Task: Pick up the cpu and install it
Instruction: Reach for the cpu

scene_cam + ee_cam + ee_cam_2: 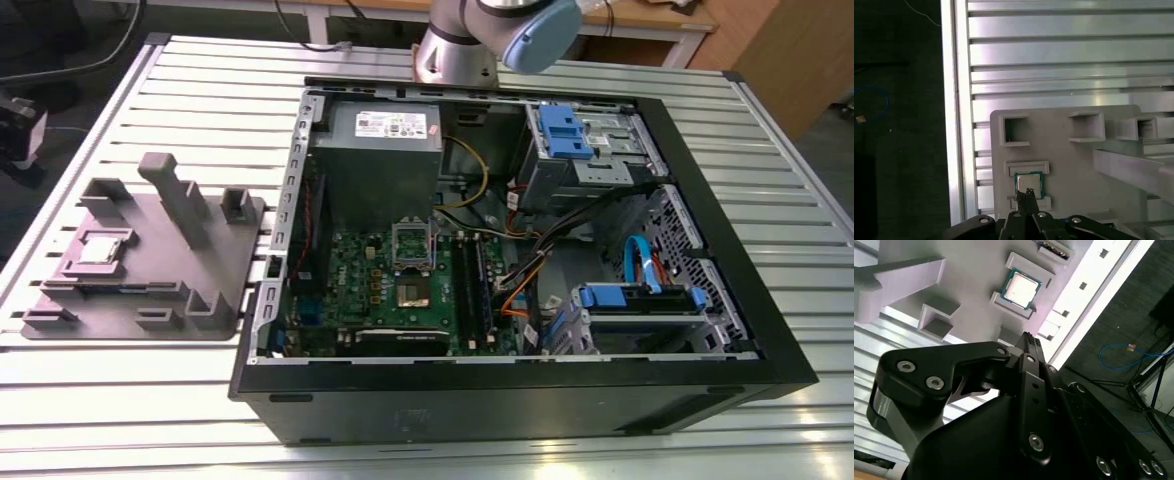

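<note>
The cpu [104, 246] is a small silver-topped square chip lying flat in a recess of the grey fixture [200, 290], at the exterior view's left. In both wrist views my black gripper [1028, 338] hangs above the fixture with its two fingers pressed together and nothing between them. The cpu [1020, 288] lies well below the tips. In the first wrist view the gripper [1028, 192] overlaps the near edge of the cpu [1029, 182], but they do not touch. The metal-framed socket [410, 288] sits on the green motherboard inside the open computer case.
The black computer case [747, 330] lies open on the slatted aluminium table [160, 400], holding a grey power supply [380, 150], blue drive brackets [563, 130] and cables. The fixture has tall upright posts [180, 195]. The table edge [956, 125] is close to the fixture.
</note>
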`<state>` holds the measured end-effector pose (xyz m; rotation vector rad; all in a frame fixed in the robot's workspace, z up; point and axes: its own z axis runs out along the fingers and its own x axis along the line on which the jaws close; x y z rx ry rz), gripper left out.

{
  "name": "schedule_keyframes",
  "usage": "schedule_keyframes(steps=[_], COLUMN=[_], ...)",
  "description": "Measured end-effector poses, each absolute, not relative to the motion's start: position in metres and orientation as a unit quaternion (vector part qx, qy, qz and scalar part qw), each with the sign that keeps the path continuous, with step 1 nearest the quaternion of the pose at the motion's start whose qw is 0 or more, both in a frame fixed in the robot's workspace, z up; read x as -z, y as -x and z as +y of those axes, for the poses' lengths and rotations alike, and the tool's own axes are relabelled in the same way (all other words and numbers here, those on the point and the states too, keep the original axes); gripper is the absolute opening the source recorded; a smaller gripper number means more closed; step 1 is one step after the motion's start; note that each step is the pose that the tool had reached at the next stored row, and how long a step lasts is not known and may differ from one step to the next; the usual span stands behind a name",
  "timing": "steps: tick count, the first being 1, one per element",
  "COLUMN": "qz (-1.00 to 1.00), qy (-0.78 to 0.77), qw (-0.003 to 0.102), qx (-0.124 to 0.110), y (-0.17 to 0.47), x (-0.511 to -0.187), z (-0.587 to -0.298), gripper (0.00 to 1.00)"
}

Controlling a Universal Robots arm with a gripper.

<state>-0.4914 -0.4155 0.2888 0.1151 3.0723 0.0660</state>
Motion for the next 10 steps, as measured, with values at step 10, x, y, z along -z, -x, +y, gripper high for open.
schedule_keyframes(steps=[10], qz=[0.999], qy=[-0.037], qw=[0.033], qx=[-0.021], y=[0.491], x=[-0.326], z=[-0.415], gripper=[0.11])
